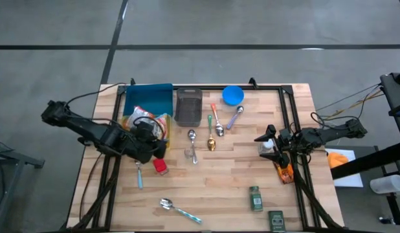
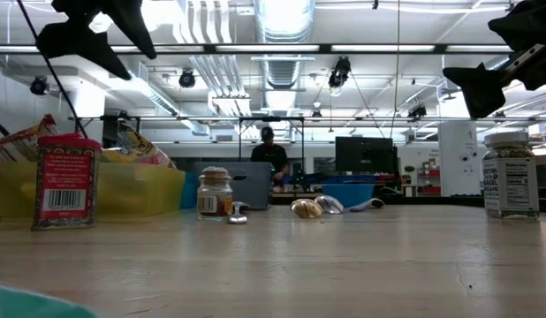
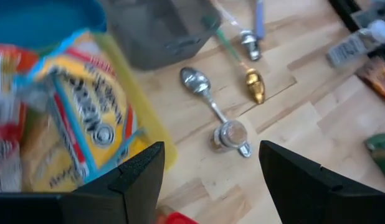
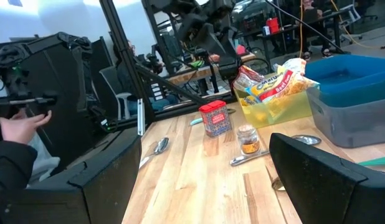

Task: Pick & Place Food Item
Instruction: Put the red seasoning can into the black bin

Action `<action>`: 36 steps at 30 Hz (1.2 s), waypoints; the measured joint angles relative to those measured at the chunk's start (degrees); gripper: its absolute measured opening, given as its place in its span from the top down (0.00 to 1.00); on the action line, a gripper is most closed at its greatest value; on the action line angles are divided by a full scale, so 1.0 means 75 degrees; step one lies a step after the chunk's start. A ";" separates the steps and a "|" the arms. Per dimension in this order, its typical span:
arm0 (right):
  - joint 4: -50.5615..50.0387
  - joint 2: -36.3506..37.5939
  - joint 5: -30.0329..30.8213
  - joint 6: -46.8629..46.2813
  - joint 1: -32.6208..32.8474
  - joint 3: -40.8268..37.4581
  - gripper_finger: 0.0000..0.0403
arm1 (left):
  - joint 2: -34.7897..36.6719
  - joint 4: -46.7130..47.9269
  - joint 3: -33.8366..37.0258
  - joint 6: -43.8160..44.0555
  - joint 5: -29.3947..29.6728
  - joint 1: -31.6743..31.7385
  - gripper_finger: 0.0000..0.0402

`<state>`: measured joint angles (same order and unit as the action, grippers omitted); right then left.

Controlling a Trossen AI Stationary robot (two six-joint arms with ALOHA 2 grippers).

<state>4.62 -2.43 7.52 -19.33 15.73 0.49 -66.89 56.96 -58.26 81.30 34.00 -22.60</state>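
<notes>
A yellow bin (image 1: 162, 123) at the table's left holds snack bags (image 1: 143, 120), one of them yellow (image 3: 80, 124). My left gripper (image 1: 155, 147) hovers open above the bin's near right corner, tipped downward; its fingers (image 3: 139, 180) touch nothing. A red box (image 1: 160, 166) stands just beyond it toward the near edge, and a small glass spice jar (image 1: 189, 153) stands upright to its right. My right gripper (image 1: 268, 139) waits open at the table's right side, held level above the wood.
Blue bin (image 1: 148, 97), grey container (image 1: 188, 107) and blue bowl (image 1: 233, 95) stand at the far edge. Several spoons (image 1: 213, 133) lie mid-table. A green spice jar (image 1: 255, 197) and green box (image 1: 276, 220) are near right. A person's hand (image 4: 21, 127) shows beyond the table.
</notes>
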 joint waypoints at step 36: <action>-0.0009 -0.0043 -0.0002 -0.0001 -0.0001 0.0001 0.13 | -0.1361 -0.1123 -0.0012 0.6794 -0.3913 0.0025 0.34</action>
<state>4.56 -2.75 7.51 -19.33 15.73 0.50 -77.10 48.54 -58.35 132.25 4.65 -22.41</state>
